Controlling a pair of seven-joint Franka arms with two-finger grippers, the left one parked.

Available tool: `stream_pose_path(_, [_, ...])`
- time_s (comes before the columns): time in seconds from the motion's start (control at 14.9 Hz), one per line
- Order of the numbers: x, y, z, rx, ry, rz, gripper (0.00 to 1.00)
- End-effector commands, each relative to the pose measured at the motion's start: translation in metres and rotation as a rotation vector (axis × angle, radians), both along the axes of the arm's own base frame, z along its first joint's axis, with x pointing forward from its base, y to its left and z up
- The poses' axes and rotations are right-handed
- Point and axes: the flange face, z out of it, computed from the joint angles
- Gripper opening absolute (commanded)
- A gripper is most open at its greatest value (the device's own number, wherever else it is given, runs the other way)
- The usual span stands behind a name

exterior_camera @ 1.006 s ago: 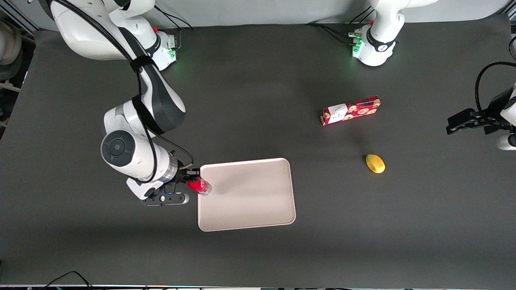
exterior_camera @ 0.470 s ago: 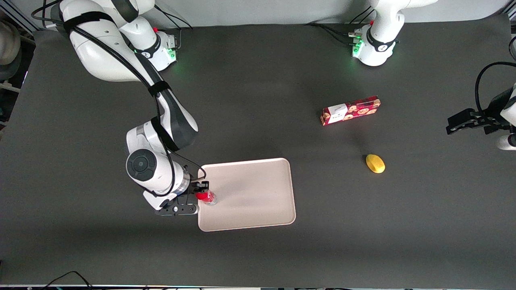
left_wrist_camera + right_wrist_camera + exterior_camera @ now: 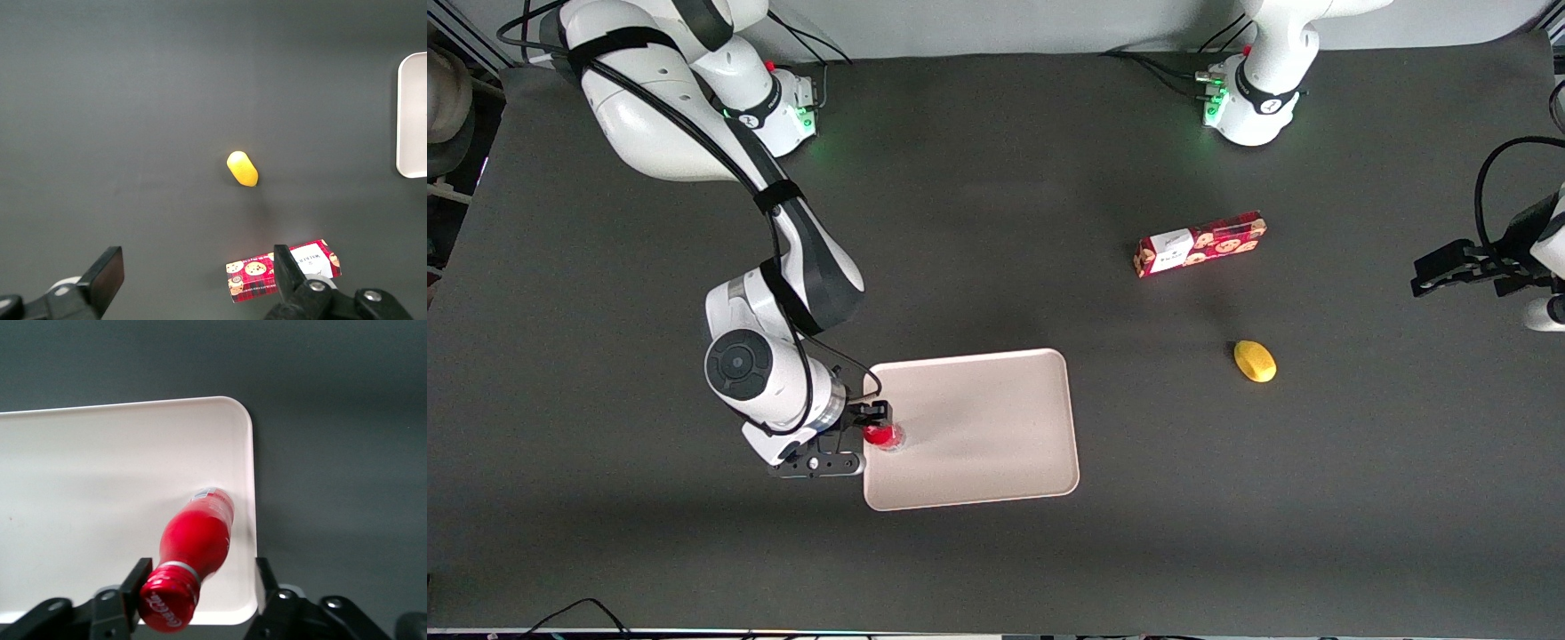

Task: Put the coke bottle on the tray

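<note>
The small red coke bottle (image 3: 884, 435) stands tilted on the pale pinkish-beige tray (image 3: 987, 427), at the tray's edge toward the working arm's end of the table. In the right wrist view its clear base rests on the tray (image 3: 100, 487) and the bottle (image 3: 200, 540) leans, its red cap against one finger. My right gripper (image 3: 203, 587) is open around the bottle's neck; the other finger (image 3: 265, 577) stands clear of it. In the front view the gripper (image 3: 871, 435) is low over the tray's edge.
A long red cookie box (image 3: 1200, 243) and a yellow lemon-like object (image 3: 1255, 361) lie toward the parked arm's end of the table. Both show in the left wrist view, the lemon (image 3: 242, 169) and the box (image 3: 267, 275), with a tray corner (image 3: 413, 113).
The arm carried the bottle from beside the tray's edge to over the tray and lowered it. The fingers have parted and the bottle now rests on the tray.
</note>
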Motion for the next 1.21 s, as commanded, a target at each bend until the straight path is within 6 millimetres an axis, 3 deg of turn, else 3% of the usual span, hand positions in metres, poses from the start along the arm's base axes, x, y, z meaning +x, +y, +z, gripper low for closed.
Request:
stream_pose_path(0.0, [0.005,0.005,0.002,-0.014,-0.027,-0.018,1.0])
stream_pose_path(0.2, [0.006,0.004,0.007,-0.015,-0.033,-0.018,1.0])
stream_pose_path(0.34, [0.006,0.0,0.033,-0.01,-0.063,-0.004,1.0])
stream_pose_path(0.47, [-0.004,-0.011,0.072,-0.015,-0.07,-0.019,1.0])
stream_pose_path(0.6, [-0.017,-0.036,0.123,-0.044,-0.074,-0.033,1.0])
stream_pose_path(0.74, [-0.043,-0.06,0.176,-0.055,-0.041,-0.011,1.0])
stream_pose_path(0.87, [-0.078,-0.09,0.216,-0.055,-0.046,-0.043,1.0])
stream_pose_path(1.01, [-0.108,-0.132,0.237,-0.023,-0.057,-0.082,1.0])
stream_pose_path(1.14, [-0.126,-0.178,0.241,-0.019,-0.05,-0.031,1.0])
